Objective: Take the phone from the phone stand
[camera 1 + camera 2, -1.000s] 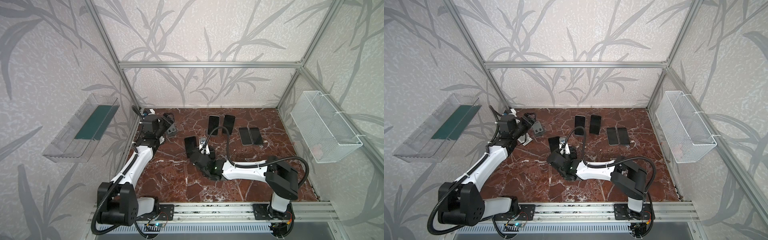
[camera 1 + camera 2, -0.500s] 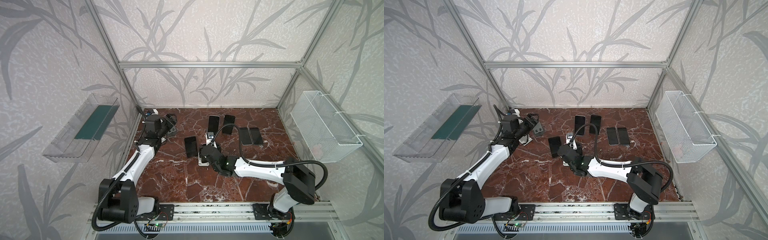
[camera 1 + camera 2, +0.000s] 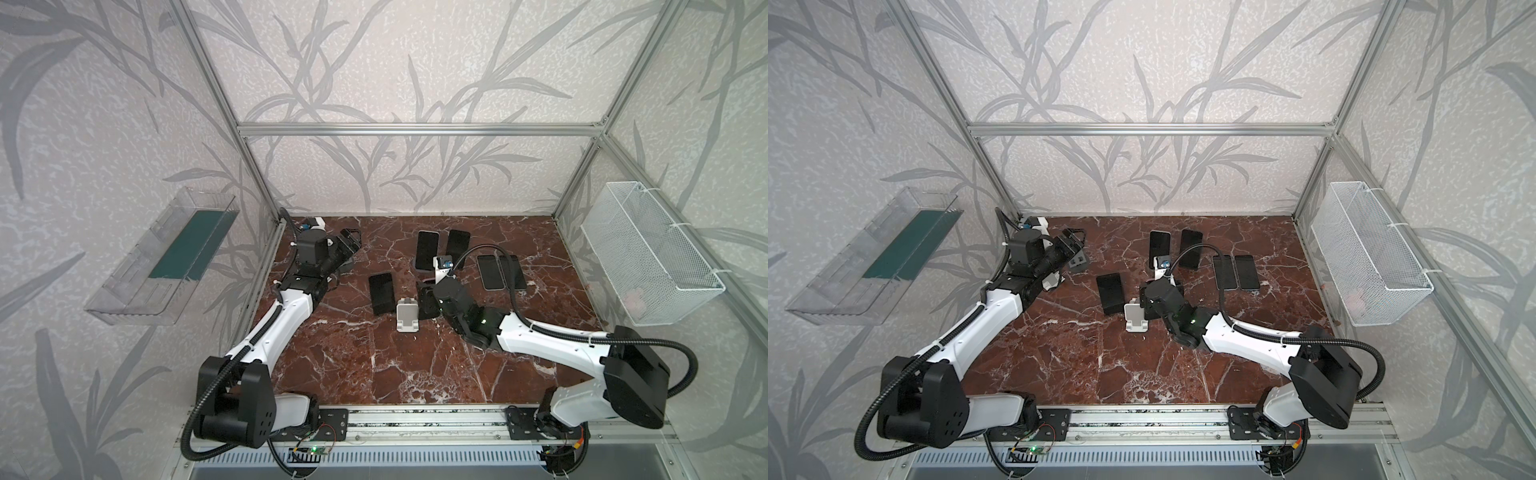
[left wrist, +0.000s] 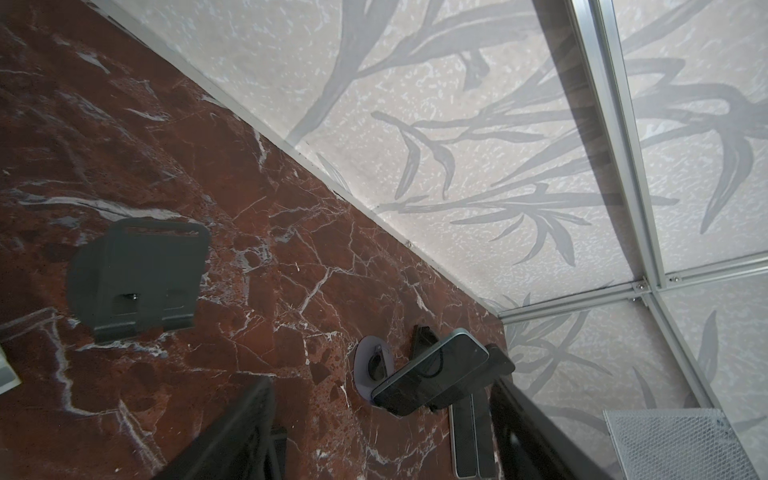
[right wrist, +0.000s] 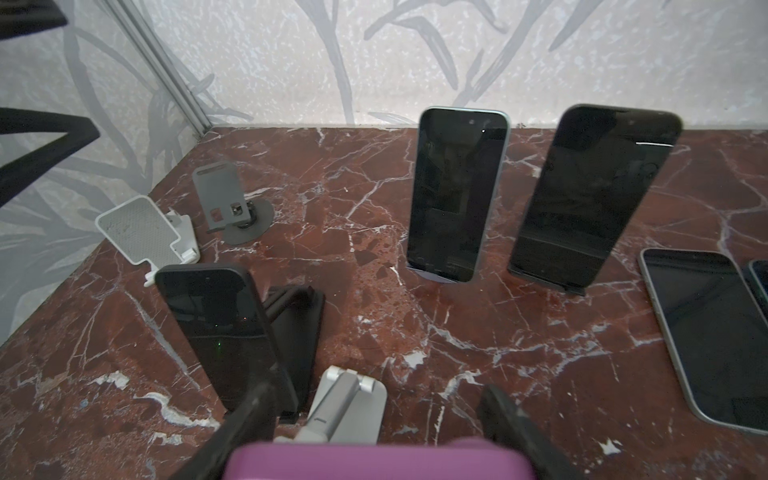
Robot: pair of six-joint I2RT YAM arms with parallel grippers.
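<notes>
Plainly, the phone [image 5: 374,459], in a purple case, is off the phone stand [image 3: 406,316] and pinched between the fingers of the right tool [image 5: 376,390], which press on its two sides. In both top views that tool sits just at the stand's 3 o'clock, and the pale stand rests near the middle of the table [image 3: 374,365]. At the stand's 9 o'clock a black phone [image 3: 381,293] leans on a black stand [image 5: 297,316]. At 12 o'clock two propped phones [image 3: 427,250] stand side by side, and at 2 o'clock two flat phones [image 3: 490,272] lie side by side. The left tool [image 3: 348,246] hangs at 10 o'clock near the table's corner, its fingers spread around nothing, close to a grey stand [image 5: 222,195] and a white perforated stand [image 5: 143,235]. A wire basket [image 3: 648,257] hangs on the 3 o'clock wall, a clear tray [image 3: 166,257] on the 9 o'clock wall.
</notes>
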